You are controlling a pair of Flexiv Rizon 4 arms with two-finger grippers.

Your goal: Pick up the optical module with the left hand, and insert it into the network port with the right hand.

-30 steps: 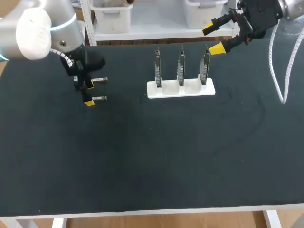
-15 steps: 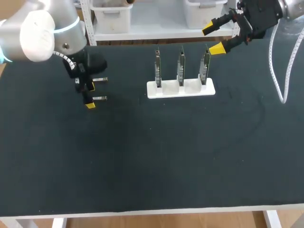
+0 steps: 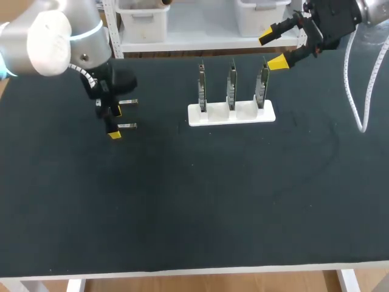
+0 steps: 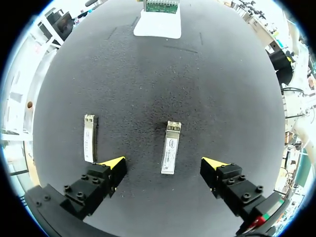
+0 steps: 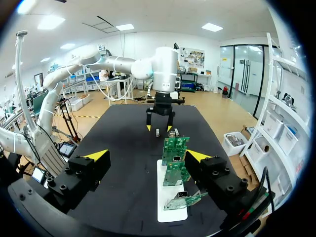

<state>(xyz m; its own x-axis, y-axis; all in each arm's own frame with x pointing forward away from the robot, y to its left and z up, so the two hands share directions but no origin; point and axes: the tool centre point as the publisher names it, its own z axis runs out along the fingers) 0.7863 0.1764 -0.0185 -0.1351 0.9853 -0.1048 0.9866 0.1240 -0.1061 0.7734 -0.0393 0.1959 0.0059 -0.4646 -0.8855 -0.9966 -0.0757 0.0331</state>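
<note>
Two silver optical modules lie on the black mat at the left. The nearer module (image 3: 127, 126) (image 4: 170, 147) lies under the gap between the yellow fingertips of my left gripper (image 3: 115, 121) (image 4: 164, 164), which is open and holds nothing. The farther module (image 3: 127, 102) (image 4: 89, 138) lies just outside one finger. A white holder (image 3: 231, 114) (image 5: 170, 205) carries three upright green boards with network ports (image 3: 231, 85) (image 5: 174, 148). My right gripper (image 3: 273, 50) (image 5: 147, 156) hangs open and empty above the holder's far right end.
The black mat (image 3: 200, 201) covers the whole table, with the holder at the back middle. In the right wrist view my left arm (image 5: 160, 66) stands beyond the boards, over the two modules.
My left arm's upper part has shifted slightly right, and its gripper has stayed almost in place. The right arm has not moved.
</note>
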